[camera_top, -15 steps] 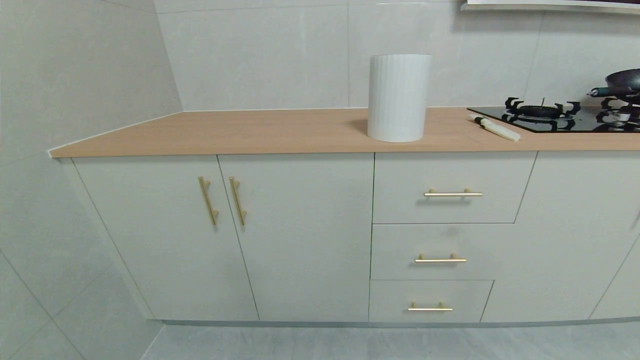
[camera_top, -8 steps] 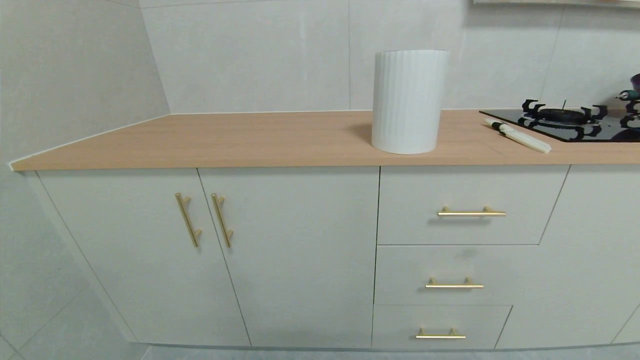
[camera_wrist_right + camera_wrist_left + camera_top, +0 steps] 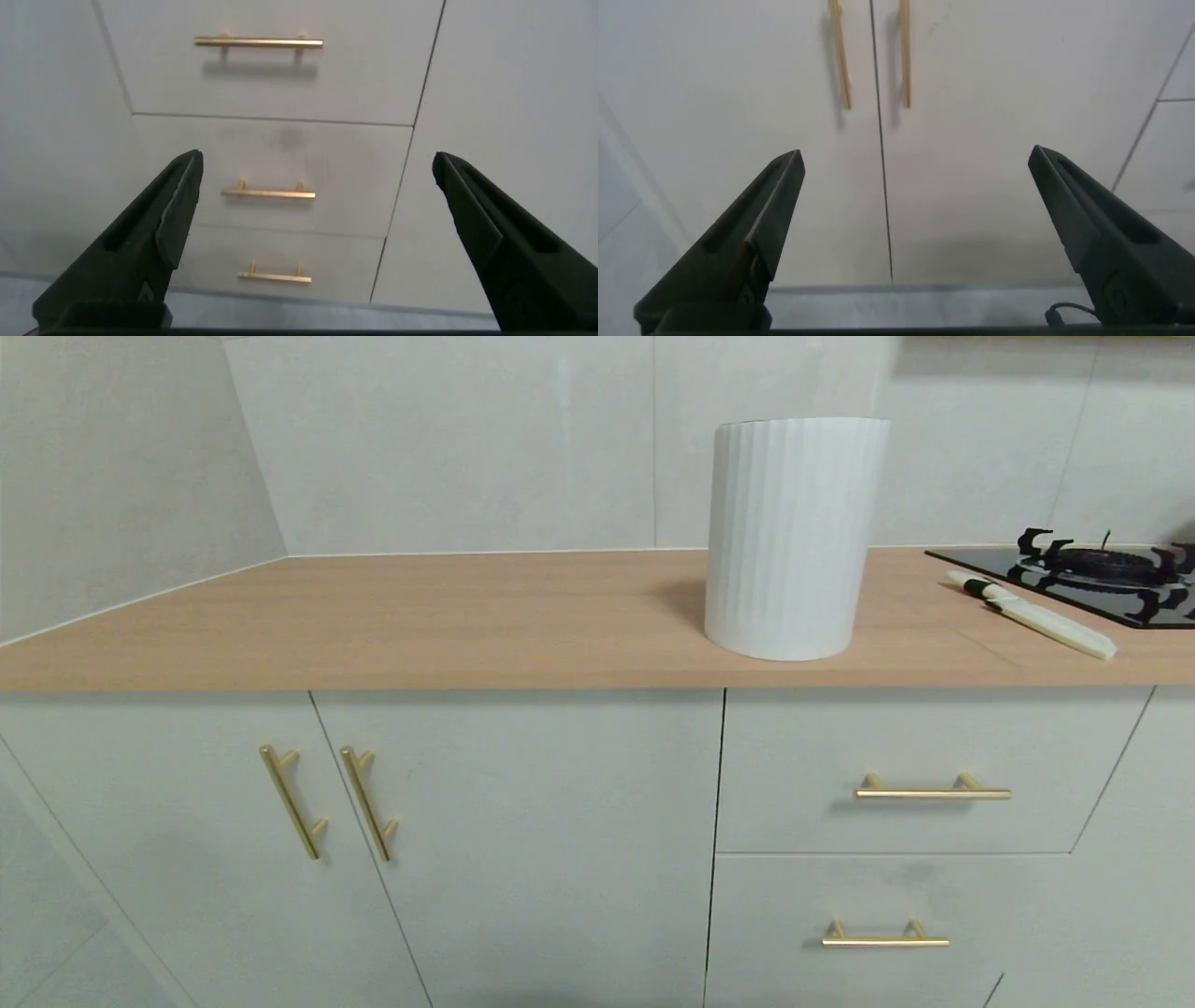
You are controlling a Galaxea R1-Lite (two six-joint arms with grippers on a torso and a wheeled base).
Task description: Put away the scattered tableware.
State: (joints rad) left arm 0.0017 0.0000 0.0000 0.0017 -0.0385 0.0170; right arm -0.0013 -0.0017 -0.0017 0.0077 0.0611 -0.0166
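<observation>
Wooden countertop [image 3: 420,616], ribbed white container [image 3: 794,537], utensil [image 3: 1036,619] nearby, left gripper [image 3: 915,238] and right gripper [image 3: 313,238] fingers wide apart, empty

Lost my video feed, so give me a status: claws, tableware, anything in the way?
Left claw open, facing cabinet doors; right claw open, facing drawers. White utensil lies on countertop, right of ribbed white holder, beside hob. Holder stands apart from it.

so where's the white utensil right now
Head view, right side: the white utensil lies on the countertop between the ribbed white container and the gas hob.
</observation>
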